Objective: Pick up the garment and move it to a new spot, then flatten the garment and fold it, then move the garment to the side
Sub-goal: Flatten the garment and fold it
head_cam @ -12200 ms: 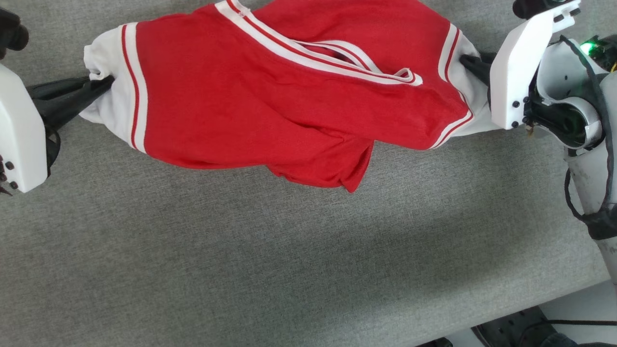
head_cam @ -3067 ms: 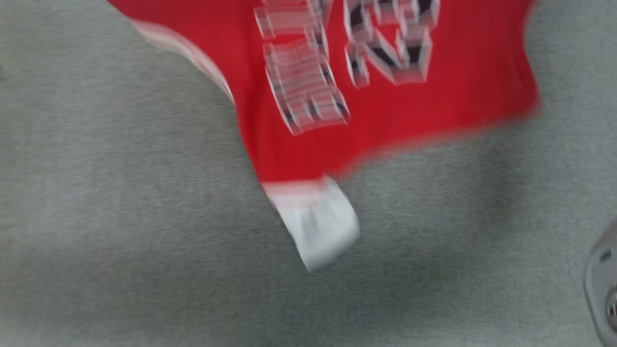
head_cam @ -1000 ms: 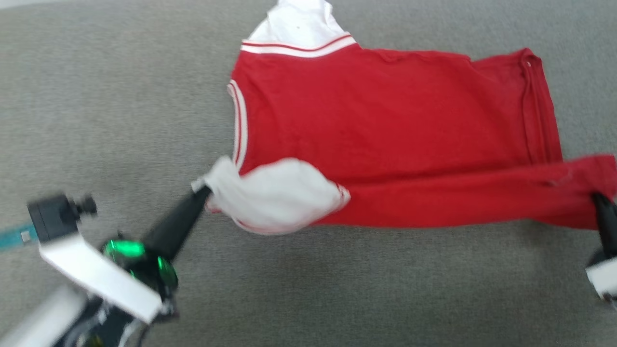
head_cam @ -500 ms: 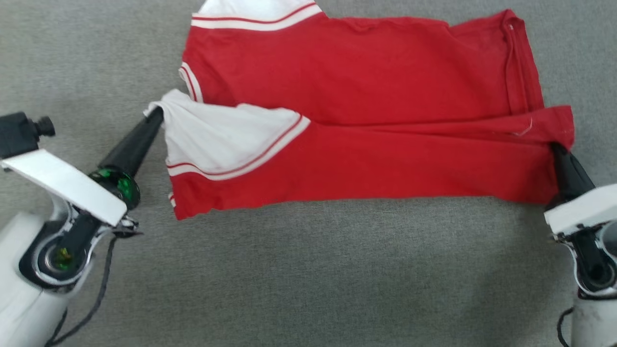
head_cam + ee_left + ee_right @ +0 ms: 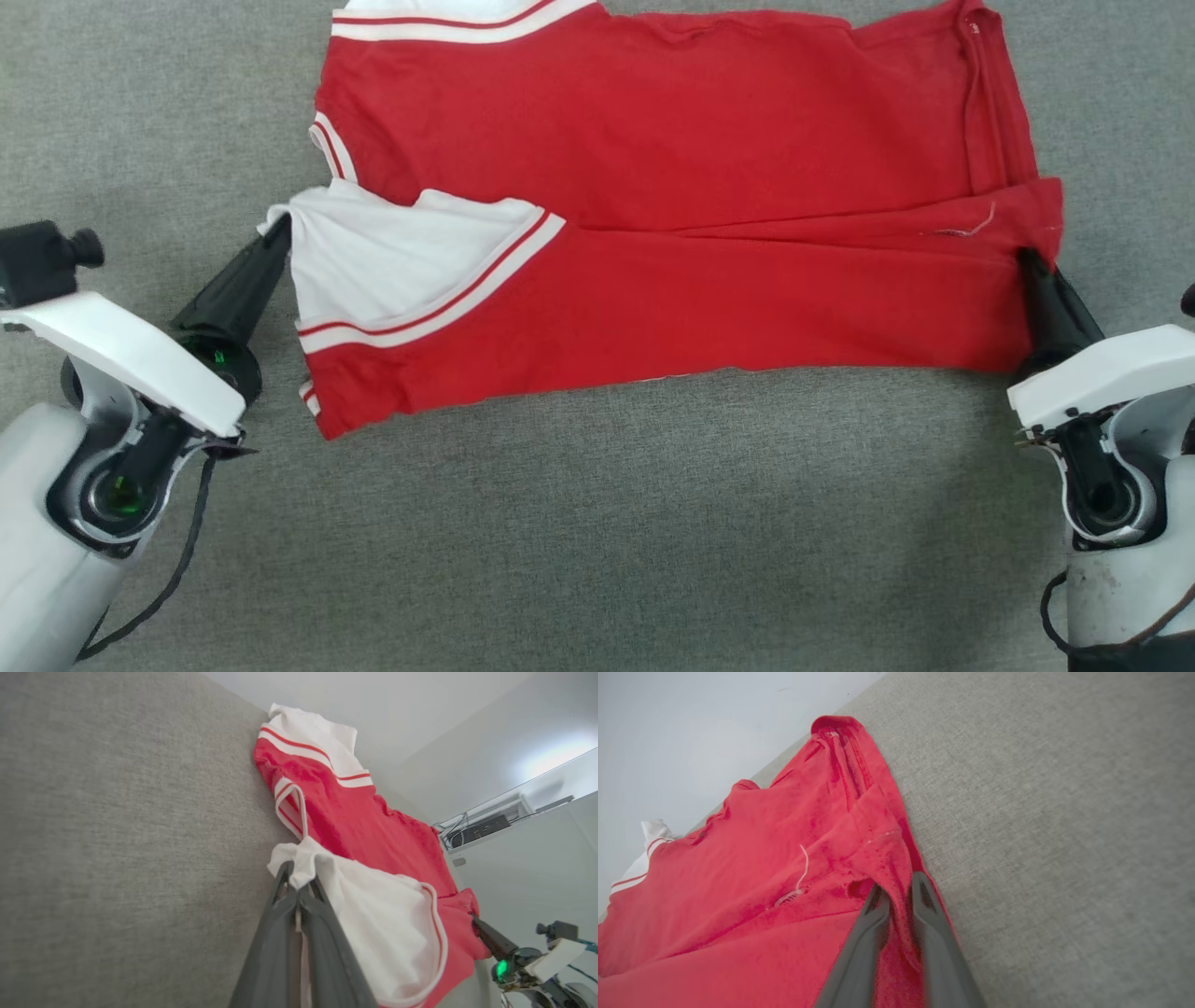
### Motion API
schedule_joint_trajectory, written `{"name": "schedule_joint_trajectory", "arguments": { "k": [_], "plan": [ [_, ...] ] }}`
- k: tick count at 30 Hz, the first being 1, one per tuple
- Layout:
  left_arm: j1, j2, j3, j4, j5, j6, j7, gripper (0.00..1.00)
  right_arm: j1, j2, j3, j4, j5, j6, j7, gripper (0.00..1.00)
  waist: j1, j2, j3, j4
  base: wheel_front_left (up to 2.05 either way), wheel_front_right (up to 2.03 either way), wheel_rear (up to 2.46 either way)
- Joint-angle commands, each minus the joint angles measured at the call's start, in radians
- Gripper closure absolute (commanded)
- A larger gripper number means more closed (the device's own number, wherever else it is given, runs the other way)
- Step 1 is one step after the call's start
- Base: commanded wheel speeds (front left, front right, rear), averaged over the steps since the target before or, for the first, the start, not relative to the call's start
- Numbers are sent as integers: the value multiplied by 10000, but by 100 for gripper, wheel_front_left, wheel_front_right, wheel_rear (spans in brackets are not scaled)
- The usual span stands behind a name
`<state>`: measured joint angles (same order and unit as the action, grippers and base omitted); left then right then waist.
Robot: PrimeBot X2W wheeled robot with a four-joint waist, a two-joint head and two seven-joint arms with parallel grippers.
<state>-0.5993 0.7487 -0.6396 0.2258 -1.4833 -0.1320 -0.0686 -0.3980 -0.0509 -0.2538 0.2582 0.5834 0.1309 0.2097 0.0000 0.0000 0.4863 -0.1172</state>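
Garment (image 5: 672, 159): lies spread on the grey worktop (image 5: 597, 523), red side up, with one long edge folded over its body as a band on my side.

My left pincer (image 5: 278, 229) is at the garment's left end, clenched on the tip of the white sleeve (image 5: 401, 257). The sleeve lies turned across the red cloth. The left wrist view confirms white cloth pinched between the fingers (image 5: 280, 905).

My right pincer (image 5: 1027, 261) is at the garment's right end, at the corner of the folded band. In the right wrist view, red hem lies between the fingers (image 5: 873, 914), which stand slightly apart. I cannot tell whether they are gripping.

A loose white thread (image 5: 971, 227) lies on the band near that corner.

Beyond the garment's far edge is a pale wall (image 5: 420, 709) and a shelf with cables (image 5: 476, 828).
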Motion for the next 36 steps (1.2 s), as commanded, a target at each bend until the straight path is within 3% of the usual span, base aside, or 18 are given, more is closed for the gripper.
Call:
{"name": "schedule_joint_trajectory", "arguments": {
  "k": [1, 2, 3, 6, 15, 19, 26, 30, 36],
  "plan": [
    [-140, 126, -312, 183, 416, 27, -184, 64, -79, -5, 51, 122, 31, -3, -120, 52, 0, 0, -67, -5, 0, 0, 0],
    [-191, 160, -524, 218, 560, 27, -325, 22, -102, -3, 76, 183, 6, -3, -154, 14, 0, 0, -117, 1, 0, 0, 0],
    [-272, 210, -718, 245, 693, 26, -439, 0, -114, -5, 82, 218, -22, -3, -194, 0, 0, 0, -177, 17, 0, 0, 0],
    [-582, 473, -1249, 275, 1013, 26, -721, 0, -4, -3, 105, 132, -266, -2, -242, 0, 0, 0, -377, 81, 0, 0, 0],
    [-1394, 2147, -3301, 58, 2672, 26, -1431, 0, 832, -3, -86, -1352, -1479, -2, -101, 0, 0, 0, -1128, 258, 0, 0, 0],
    [-1259, 2605, -4224, -538, 2064, 26, -198, 0, 1262, -3, -155, -2091, -1496, -2, 131, 0, 0, 0, -1358, 272, 0, 0, 0],
    [-1329, 3042, -4859, -872, 947, 26, 1280, 0, 1655, -1, 173, -2623, -1282, -2, 260, 0, 0, 0, -1347, 16, 0, 0, 0],
    [-1295, 2905, -5030, -853, -4, 26, 1991, 0, 1743, -7, 458, -2718, -1152, -2, 220, 0, 0, 0, -1237, -322, 0, 0, 0],
    [-1358, 2652, -5432, -501, -587, 27, 3152, 0, 1826, -4, 363, -2671, -1033, -2, 63, 0, 0, 0, -1108, -708, 0, 0, 0]
  ]
}}
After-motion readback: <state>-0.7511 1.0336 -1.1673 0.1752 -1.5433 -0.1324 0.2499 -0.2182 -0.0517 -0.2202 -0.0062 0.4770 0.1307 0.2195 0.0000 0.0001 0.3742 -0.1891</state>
